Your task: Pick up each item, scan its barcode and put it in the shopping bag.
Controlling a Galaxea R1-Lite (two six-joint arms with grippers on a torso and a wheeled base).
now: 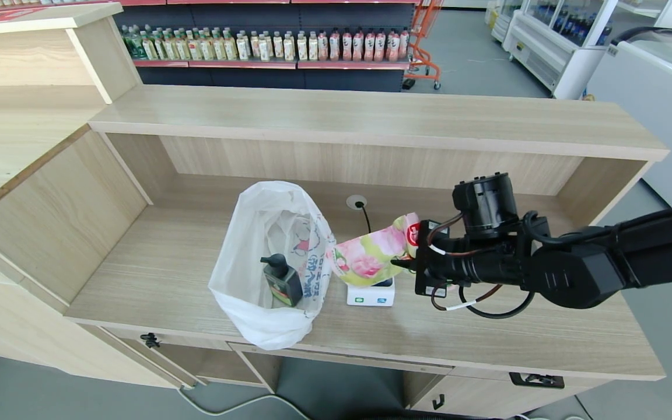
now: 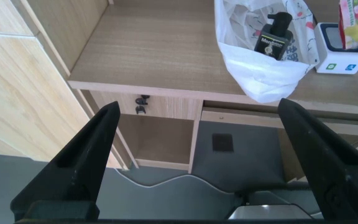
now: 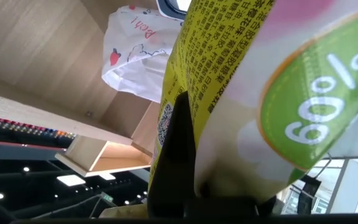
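My right gripper (image 1: 410, 256) is shut on a pink, yellow and green floral packet (image 1: 371, 256), holding it in the air just above the small white barcode scanner (image 1: 371, 294) on the counter. Seen from the right wrist, the packet (image 3: 260, 93) presses close against a dark finger (image 3: 176, 155). The white plastic shopping bag (image 1: 272, 256) stands open to the scanner's left, with a dark pump bottle (image 1: 282, 281) inside it. My left gripper (image 2: 197, 162) hangs open higher than the counter's front edge, well short of the bag (image 2: 263, 56) and holding nothing.
The wooden checkout counter (image 1: 167, 274) has a raised back ledge and a side wall on the left. A black cable runs from a grommet (image 1: 357, 202) behind the scanner. Drawers with black handles (image 1: 537, 380) sit under the counter's front edge.
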